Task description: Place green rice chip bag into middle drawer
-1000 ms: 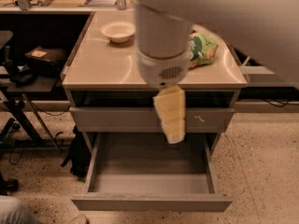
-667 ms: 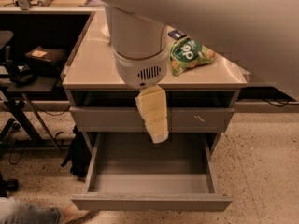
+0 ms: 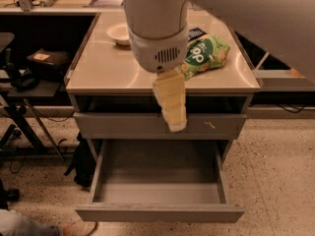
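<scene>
green bag [image 3: 204,56] reading maybe "pop", tool [image 3: 176,123] above open drawer [image 3: 157,213]

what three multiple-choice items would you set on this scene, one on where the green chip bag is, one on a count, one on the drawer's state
1. Where is the green rice chip bag?
A on the floor
B on the cabinet top
C on a chair

2. How many bowls stand on that top?
A one
B two
C three

3. The middle drawer is:
A pushed shut
B pulled open
C taken out

Answers:
1 B: the bag lies on the far right part of the top, apart from the gripper, which hangs before the cabinet's front, above the open drawer.
2 A: only one pale bowl shows, at the far left.
3 B: its inside shows from above.
</scene>
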